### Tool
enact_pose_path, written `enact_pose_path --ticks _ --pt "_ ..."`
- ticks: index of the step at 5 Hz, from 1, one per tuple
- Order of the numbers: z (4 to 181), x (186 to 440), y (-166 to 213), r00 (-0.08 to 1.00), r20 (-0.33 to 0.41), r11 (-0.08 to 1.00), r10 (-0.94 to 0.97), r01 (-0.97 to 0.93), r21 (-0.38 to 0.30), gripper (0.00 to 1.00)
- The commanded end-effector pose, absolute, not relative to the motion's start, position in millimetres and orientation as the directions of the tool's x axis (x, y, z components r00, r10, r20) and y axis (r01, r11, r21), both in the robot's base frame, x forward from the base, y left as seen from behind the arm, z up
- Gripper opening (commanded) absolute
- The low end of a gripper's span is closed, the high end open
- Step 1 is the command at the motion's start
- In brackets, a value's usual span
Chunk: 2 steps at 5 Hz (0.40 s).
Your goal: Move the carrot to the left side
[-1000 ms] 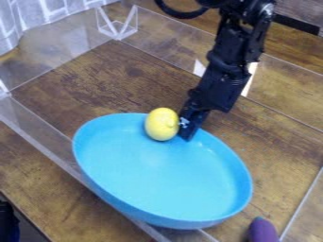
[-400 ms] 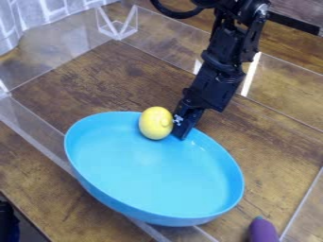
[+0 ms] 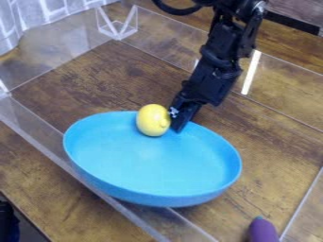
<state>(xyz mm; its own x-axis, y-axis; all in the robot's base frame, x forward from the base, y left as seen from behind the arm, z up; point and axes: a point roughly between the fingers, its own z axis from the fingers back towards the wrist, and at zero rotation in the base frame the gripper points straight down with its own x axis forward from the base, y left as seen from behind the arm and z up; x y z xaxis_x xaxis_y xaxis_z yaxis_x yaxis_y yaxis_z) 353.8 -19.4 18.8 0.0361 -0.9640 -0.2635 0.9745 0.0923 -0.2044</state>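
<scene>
- Brown wooden counter (image 3: 76,85) is seen under the plate (image 3: 151,161).
- Carrot (image 3: 153,120) and plate have been shifted slightly left together; dragging the plate may hinder the task.
- Carrot is seen at the plate's upper edge, beside the claw (image 3: 178,115), whose grip cannot be told.

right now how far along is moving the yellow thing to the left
Underway, by the look of it: the claw is down right beside the yellow toy, which sits at the upper rim of the blue plate. Whether it is gripped, I can't tell. Left to do, probably: get it further left and back the claw away.
</scene>
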Motion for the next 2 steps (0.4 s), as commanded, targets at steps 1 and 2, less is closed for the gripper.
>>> enact_pose_path --ticks 1,2 --pt "25.9 339 -16 0.044 -0.259 0.099 -0.965 0.974 -0.205 0.00" --pt "35.1 327 -24 0.020 -0.254 0.072 -0.967 0.978 -0.198 0.00"
